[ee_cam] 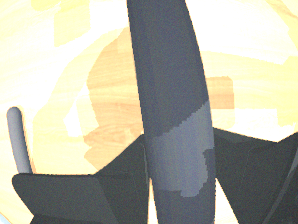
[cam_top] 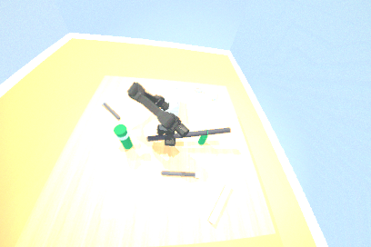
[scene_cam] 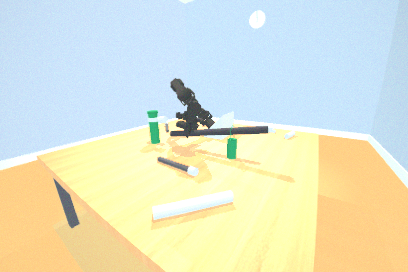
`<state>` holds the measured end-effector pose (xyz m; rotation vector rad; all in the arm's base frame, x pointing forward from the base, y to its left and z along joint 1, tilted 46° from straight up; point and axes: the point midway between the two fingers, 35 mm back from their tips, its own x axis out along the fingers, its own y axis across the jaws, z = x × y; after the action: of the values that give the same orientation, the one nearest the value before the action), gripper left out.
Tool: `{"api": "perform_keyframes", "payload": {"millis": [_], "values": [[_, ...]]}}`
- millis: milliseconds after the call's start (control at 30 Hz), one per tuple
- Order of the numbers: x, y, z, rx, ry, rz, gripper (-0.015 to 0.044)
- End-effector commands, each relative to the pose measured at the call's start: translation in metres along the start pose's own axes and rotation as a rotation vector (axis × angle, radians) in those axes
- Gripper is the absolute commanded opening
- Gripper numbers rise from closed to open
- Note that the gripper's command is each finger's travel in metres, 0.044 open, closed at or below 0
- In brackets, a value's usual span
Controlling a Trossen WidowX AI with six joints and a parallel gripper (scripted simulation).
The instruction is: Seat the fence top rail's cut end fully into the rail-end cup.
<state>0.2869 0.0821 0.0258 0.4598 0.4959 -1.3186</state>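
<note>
The dark fence rail (cam_top: 215, 132) (scene_cam: 247, 130) (ee_cam: 167, 65) runs nearly level above the table. My gripper (cam_top: 169, 137) (scene_cam: 188, 133) (ee_cam: 173, 136) is shut on it near its left end, with a finger on each side in the wrist view. The big green post (cam_top: 126, 143) (scene_cam: 155, 135) stands upright left of that end, with a gap between them. Its white brace band (cam_top: 124, 136) (scene_cam: 153, 119) sits high, under the post cap. The rail-end cup is too small or pale to make out. The rail passes over the short green post (cam_top: 202, 139) (scene_cam: 231, 149), at its thin loop.
A dark stick with a pale round end (cam_top: 178, 173) (scene_cam: 192, 171) lies in front of the rail. A white cylinder (cam_top: 221, 205) (scene_cam: 193, 205) lies nearer the front edge. Another dark stick (cam_top: 111, 111) lies behind the big post. A pale see-through sheet (scene_cam: 227, 121) shows behind the rail.
</note>
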Motion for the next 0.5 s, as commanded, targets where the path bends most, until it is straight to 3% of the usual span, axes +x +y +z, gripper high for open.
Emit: {"api": "perform_keyframes", "payload": {"millis": [0, 233, 467], "values": [[-0.020, 0.002, 0.011, -0.002, -0.085, 0.051, 0.0000], [-0.050, 0.006, 0.025, 0.008, -0.193, 0.137, 0.0000], [-0.051, 0.006, 0.026, 0.008, -0.195, 0.140, 0.0000]]}}
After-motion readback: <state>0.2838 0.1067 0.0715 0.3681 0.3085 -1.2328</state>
